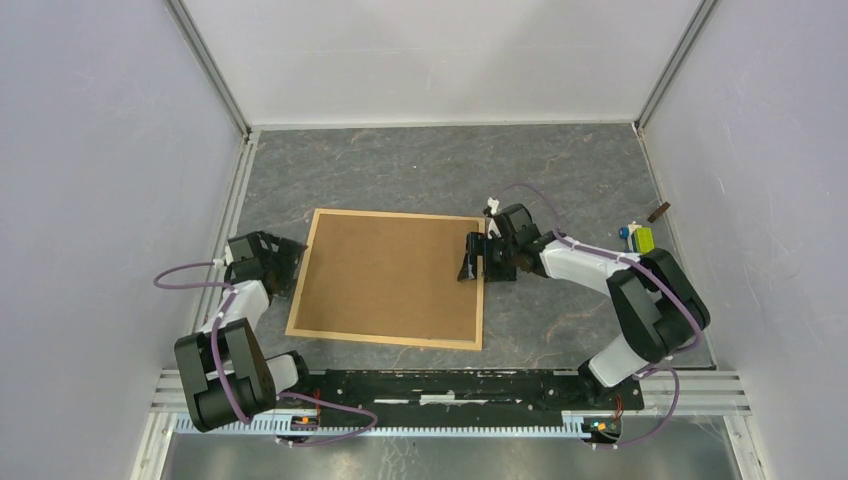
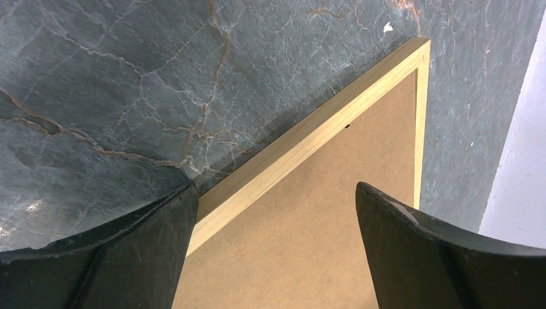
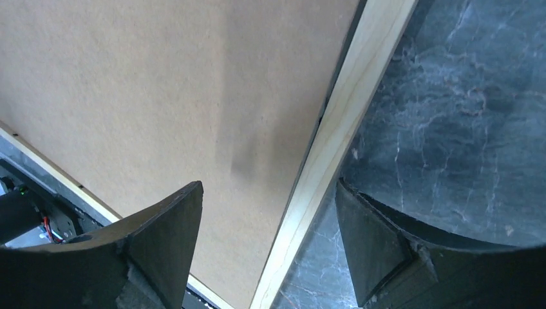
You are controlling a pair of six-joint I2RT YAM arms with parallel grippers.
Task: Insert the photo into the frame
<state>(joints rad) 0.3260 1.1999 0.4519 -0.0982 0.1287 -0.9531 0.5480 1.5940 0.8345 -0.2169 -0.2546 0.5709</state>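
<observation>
The light wood frame (image 1: 395,214) lies flat on the grey table with the plain brown backing board (image 1: 390,275) filling it. The photo is hidden. My left gripper (image 1: 290,262) is open at the frame's left edge; in the left wrist view (image 2: 275,193) one finger is over the table and the other over the board (image 2: 309,244), with the wood rail (image 2: 309,138) between them. My right gripper (image 1: 477,257) is open at the frame's right edge; in the right wrist view (image 3: 269,187) its jaws stand either side of the rail (image 3: 351,96), with the board (image 3: 161,84) to its left.
A small yellow-green and blue object (image 1: 636,237) and a small brown piece (image 1: 657,212) lie near the right wall. White walls close in the table on three sides. The metal mounting rail (image 1: 450,385) runs along the near edge.
</observation>
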